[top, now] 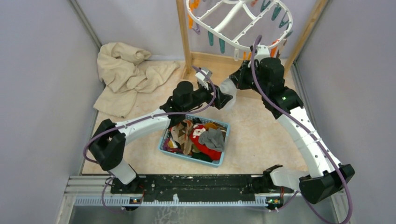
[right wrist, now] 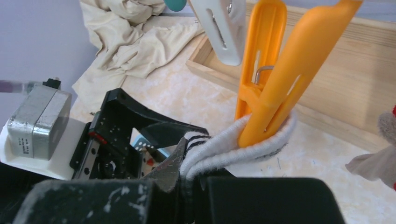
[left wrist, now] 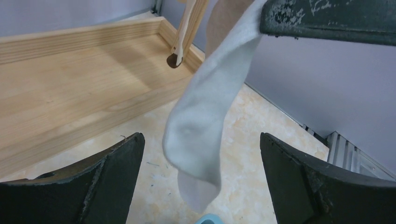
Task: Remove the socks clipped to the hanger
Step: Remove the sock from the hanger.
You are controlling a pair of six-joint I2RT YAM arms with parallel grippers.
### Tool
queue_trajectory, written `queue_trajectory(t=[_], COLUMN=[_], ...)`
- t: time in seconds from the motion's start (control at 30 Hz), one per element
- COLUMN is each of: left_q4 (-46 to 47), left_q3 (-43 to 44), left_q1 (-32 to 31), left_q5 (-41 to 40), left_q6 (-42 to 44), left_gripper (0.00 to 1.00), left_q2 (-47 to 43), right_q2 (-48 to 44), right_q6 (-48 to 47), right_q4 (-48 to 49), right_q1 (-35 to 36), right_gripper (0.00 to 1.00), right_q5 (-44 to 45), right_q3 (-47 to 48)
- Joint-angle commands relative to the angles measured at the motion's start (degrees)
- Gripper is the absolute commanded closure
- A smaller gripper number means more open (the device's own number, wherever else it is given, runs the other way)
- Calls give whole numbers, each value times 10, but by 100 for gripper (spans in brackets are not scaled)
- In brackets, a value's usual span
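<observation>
- Right gripper (right wrist: 191, 186), low in its wrist view, is clamped on the cuff of a white sock (right wrist: 219, 154) with dark stripes.
- An orange clip (right wrist: 271, 93) bites the same cuff just above the fingers.
- Left gripper (left wrist: 201, 163) is spread wide; the sock's pale foot hangs between its fingers, touching neither.
- The hanger (top: 205, 23) sits at the top of the overhead view.
- Other socks (top: 205, 140) fill a blue basket (top: 163, 142) at centre.
</observation>
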Motion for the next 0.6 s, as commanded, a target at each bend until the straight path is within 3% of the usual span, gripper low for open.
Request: queue_trajectory(t=[0.0,0.17,0.23,0.4,0.47,0.57], left_q4=[87,86,79,54,46,39], left_q3=[32,77,91,106,106,99], left_q1=[1,1,1,1,1,1], left_q5=[36,58,68,84,87,80], left_q6=[-15,-29,-32,-35,-35,-34], left_gripper=[1,4,16,58,66,68], left_q2=[20,64,76,83,79,69], right_q2=[-17,-20,-21,-25,-26,-29], right_q6=[18,27,27,23,21,13], right_q4=[1,7,5,-14,-27,-55], right_q1=[6,6,6,6,6,6], right_gripper=[100,100,100,100,85,70], right_q5=[-35,-49,-50,-46,-42,-23], right_q3=[31,23,22,28,36,49])
